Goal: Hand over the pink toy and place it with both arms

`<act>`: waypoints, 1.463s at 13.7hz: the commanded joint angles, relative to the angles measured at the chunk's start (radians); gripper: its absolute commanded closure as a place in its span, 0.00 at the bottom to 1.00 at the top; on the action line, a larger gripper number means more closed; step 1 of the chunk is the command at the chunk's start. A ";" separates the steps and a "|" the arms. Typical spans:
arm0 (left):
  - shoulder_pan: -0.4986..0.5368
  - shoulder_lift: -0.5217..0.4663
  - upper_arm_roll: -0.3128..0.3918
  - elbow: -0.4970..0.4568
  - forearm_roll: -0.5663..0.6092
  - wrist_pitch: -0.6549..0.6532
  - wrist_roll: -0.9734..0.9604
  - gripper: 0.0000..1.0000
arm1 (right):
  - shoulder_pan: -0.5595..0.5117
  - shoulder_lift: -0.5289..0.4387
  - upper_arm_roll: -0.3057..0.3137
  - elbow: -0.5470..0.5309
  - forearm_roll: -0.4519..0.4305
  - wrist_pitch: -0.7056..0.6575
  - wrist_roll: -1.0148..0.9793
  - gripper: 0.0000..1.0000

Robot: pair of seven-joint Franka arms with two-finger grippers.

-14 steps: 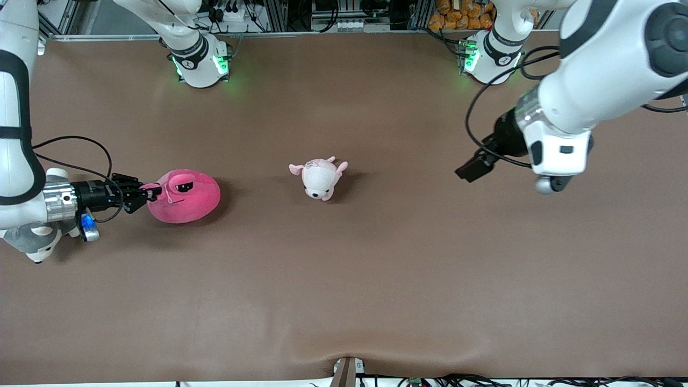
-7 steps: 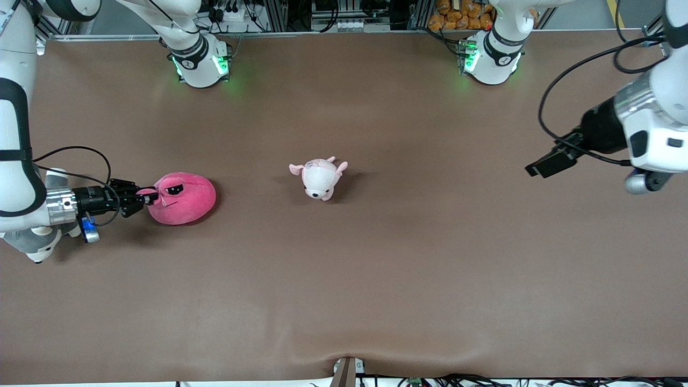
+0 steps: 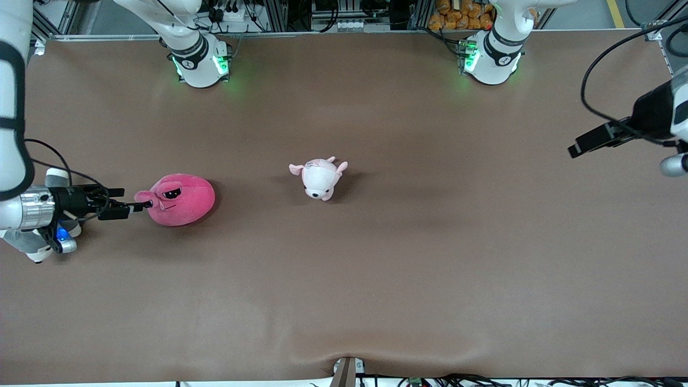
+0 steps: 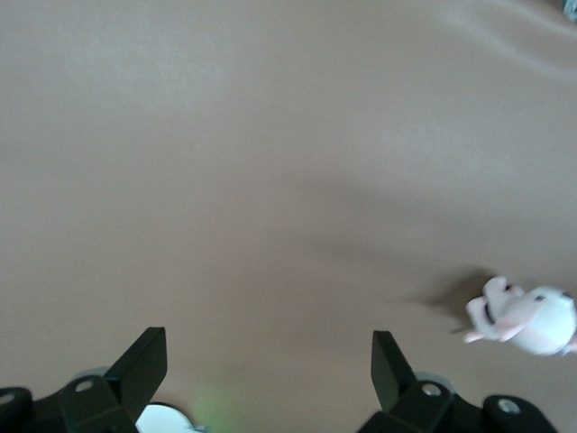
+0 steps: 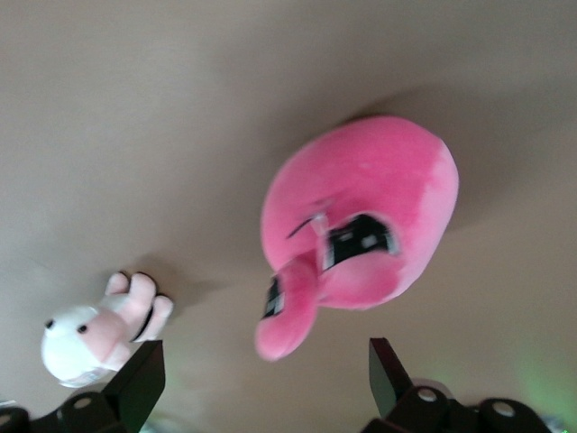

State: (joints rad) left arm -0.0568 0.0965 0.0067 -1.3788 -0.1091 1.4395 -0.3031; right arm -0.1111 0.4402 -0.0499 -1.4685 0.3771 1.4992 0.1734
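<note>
The pink toy (image 3: 180, 199) lies on the table toward the right arm's end, one ear (image 3: 144, 196) pointing at my right gripper (image 3: 124, 200). That gripper is open and empty, its fingers just short of the ear and apart from it. In the right wrist view the toy (image 5: 361, 225) lies ahead of the open right gripper (image 5: 263, 361), the ear tip (image 5: 284, 334) close to the gap. My left gripper (image 3: 586, 144) is open and empty, up over the left arm's end of the table. The left wrist view shows the left gripper (image 4: 269, 338) over bare table.
A small pale pink-and-white plush animal (image 3: 320, 178) lies mid-table; it also shows in the left wrist view (image 4: 527, 322) and the right wrist view (image 5: 95, 336). A grey-and-white plush dog (image 3: 33, 247) lies under the right wrist. The brown table cover (image 3: 376, 279) spreads wide.
My right gripper has opened, let go of the toy's ear and drawn back toward the right arm's end. The toy has settled on the table. My left arm has swung away toward its own end.
</note>
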 commanded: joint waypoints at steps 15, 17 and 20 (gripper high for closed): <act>-0.113 -0.121 0.095 -0.154 0.089 0.009 0.114 0.00 | 0.127 -0.485 -0.008 -0.099 -0.353 -0.020 -0.206 0.00; -0.115 -0.117 0.090 -0.151 0.091 0.009 0.114 0.00 | 0.117 -0.489 -0.005 -0.101 -0.348 -0.039 -0.108 0.00; -0.112 -0.120 0.070 -0.151 0.097 0.013 0.114 0.00 | 0.120 -0.494 -0.007 -0.102 -0.310 -0.074 -0.060 0.00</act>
State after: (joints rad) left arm -0.1661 0.0068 0.0962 -1.5031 -0.0412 1.4409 -0.1900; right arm 0.0156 -0.0200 -0.0642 -1.5404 0.0432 1.4313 0.0798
